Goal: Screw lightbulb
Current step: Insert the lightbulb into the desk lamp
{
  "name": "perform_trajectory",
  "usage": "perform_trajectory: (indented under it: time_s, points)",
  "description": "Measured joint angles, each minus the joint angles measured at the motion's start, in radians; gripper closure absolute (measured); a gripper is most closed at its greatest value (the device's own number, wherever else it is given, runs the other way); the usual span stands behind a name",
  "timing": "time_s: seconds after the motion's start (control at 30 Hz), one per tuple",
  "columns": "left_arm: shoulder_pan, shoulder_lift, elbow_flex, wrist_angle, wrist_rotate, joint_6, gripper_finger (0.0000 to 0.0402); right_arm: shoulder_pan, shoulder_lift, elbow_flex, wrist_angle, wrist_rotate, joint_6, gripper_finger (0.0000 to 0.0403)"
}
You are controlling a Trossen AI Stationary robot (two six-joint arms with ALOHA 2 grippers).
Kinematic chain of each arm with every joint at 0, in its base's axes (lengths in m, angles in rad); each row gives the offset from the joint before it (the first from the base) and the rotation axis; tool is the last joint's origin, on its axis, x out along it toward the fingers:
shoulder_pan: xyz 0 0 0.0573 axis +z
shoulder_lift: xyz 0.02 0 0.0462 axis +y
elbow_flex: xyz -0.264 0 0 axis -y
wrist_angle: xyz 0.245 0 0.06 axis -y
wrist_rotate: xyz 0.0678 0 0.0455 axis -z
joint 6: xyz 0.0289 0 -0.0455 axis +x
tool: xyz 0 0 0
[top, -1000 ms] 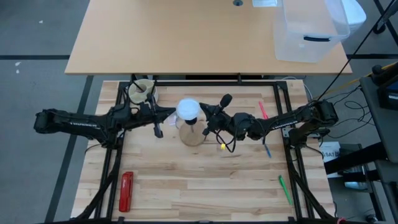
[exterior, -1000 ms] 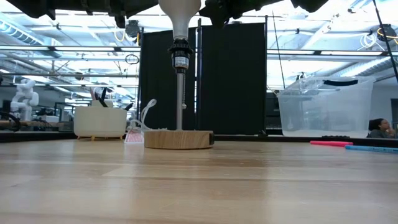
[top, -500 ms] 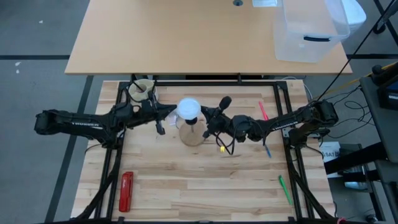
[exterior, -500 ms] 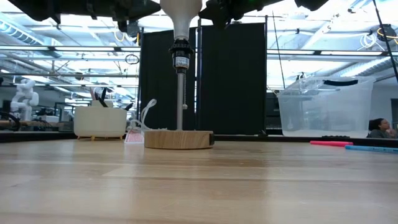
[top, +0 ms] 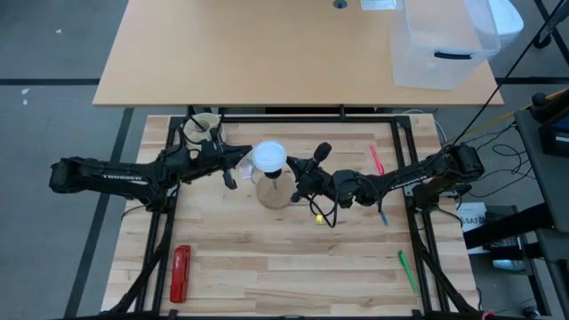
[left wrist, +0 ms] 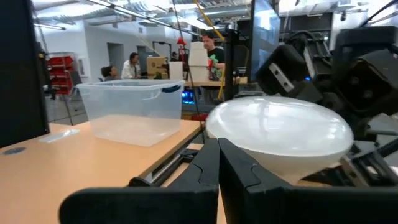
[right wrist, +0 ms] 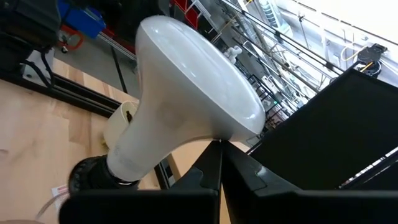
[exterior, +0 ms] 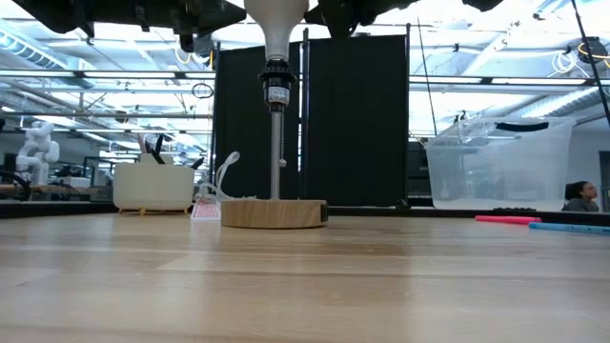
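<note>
Since the high view looks straight down, counting is easy: one lightbulb [top: 268,156] sits atop one lamp stand with a round wooden base [top: 275,191], near the middle of the table [top: 267,267]. Two arms flank it: the left tool [top: 242,157] at the bulb's 9 o'clock, the right tool [top: 293,164] at its 3 o'clock, both with fingers pressed together and neither gripping the bulb. Loose stuff: one red tool [top: 180,273] toward 7 o'clock, one pink marker [top: 375,157], one blue one [top: 383,215], one green one [top: 406,270], plus one clear bin [top: 437,49] on the far table.

In the low view, the one bulb [exterior: 276,24] stands upright in the black socket [exterior: 276,81] on its pole.

In the left wrist view, closed fingers [left wrist: 214,168] sit just under the dome [left wrist: 280,130].

In the right wrist view, same deal: shut fingers [right wrist: 217,168] right beside the bulb [right wrist: 186,106].
</note>
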Motion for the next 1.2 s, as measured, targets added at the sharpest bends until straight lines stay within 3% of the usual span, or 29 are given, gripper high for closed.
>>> perform_trajectory:
  time_s: [0.3, 0.63, 1.2]
  points:
    - [-0.008, -0.024, 0.0, 0.004, -0.027, 0.018, 0.0402, 0.031, 0.0, 0.0, -0.021, 0.075, 0.007, 0.0403]
    - [-0.142, -0.094, 0.0, 0.008, -0.005, 0.102, 0.0402, -0.004, 0.0, 0.0, -0.004, 0.099, -0.026, 0.0403]
    - [-0.153, 0.062, 0.0, 0.058, -0.009, 0.075, 0.0402, -0.055, 0.0, 0.0, 0.077, 0.04, -0.11, 0.0403]
